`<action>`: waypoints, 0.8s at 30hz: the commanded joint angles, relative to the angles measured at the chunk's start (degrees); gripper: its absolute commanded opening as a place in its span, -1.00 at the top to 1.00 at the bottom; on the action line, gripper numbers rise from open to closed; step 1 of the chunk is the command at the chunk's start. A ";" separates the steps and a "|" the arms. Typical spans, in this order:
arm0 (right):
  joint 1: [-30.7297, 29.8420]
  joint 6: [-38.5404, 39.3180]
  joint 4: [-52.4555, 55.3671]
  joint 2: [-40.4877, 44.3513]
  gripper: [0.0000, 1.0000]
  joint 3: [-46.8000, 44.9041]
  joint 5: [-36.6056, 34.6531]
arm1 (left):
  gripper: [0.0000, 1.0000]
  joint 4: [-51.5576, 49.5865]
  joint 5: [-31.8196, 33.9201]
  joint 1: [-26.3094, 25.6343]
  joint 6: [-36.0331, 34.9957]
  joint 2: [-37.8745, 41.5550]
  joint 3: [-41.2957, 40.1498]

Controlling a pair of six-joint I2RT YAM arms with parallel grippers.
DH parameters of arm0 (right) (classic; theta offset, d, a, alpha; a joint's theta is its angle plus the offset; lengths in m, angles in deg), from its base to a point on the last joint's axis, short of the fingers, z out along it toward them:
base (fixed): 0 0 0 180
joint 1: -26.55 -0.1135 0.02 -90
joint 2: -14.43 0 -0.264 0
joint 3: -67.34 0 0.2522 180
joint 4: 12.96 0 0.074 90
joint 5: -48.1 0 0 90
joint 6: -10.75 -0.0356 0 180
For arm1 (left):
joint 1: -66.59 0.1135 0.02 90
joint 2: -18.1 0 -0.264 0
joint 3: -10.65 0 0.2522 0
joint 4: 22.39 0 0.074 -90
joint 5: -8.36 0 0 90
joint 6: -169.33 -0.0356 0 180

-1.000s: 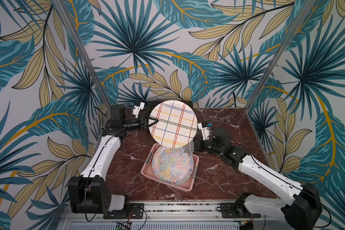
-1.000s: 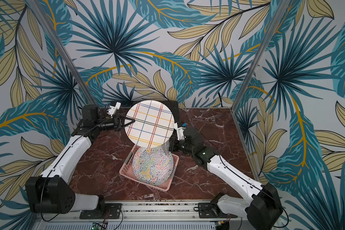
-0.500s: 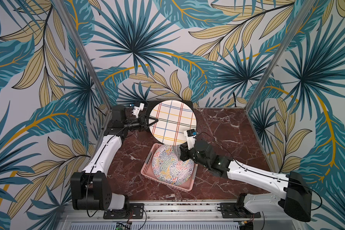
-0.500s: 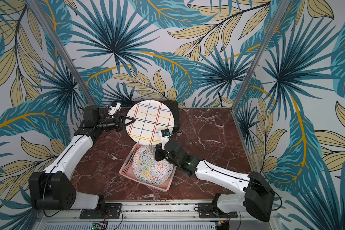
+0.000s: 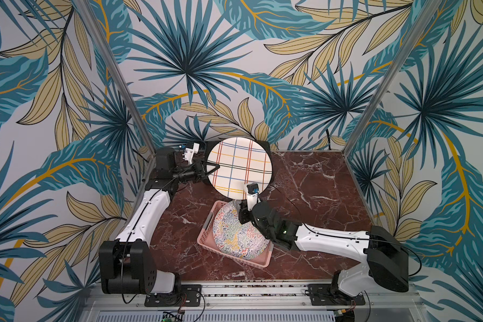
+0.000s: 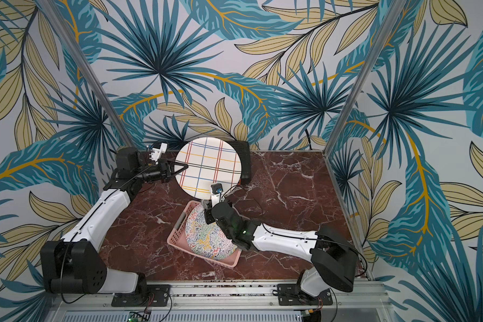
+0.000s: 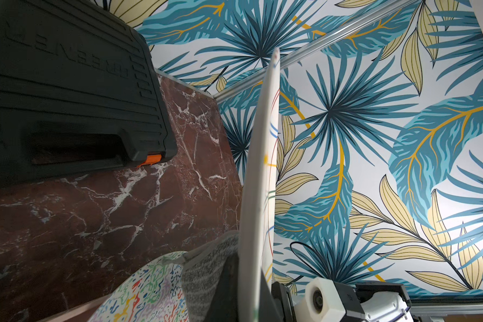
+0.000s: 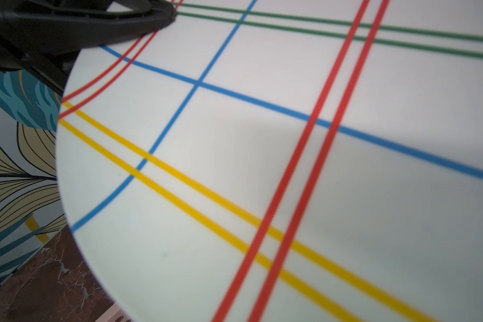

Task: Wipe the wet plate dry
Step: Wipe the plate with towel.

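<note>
The left claw (image 5: 214,168) is clamped on the left rim of the plate (image 5: 240,167), which is raised at the far middle. The right claw (image 5: 238,207), just near it, seems closed on the cloth (image 5: 234,237). Since only one edge of the plate is held, hard wiping could lever it loose.

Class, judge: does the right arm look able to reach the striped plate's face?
Probably yes. The left gripper clamps the striped plate only at its rim, leaving the face bare; the right gripper, shut on a cloth, is by its lower edge.
</note>
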 commanded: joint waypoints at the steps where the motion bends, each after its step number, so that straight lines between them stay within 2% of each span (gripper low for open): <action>1: -0.65 2.73 -11.56 -1.16 1.00 5.55 -3.13 | 1.00 -1.05 -4.62 -1.03 -2.67 -0.02 -1.40; 9: -2.39 3.47 -13.70 -6.78 1.00 12.14 -7.77 | 1.00 -0.64 -4.73 -1.01 -2.76 0.16 -1.91; 19: -2.42 3.13 -9.84 -15.31 1.00 25.39 -14.63 | 1.00 -0.35 -4.44 -1.00 -2.76 0.88 -2.70; 24: -2.28 3.63 -7.79 -18.63 1.00 30.68 -13.92 | 1.00 -0.54 -3.95 -0.98 -3.10 1.68 -2.99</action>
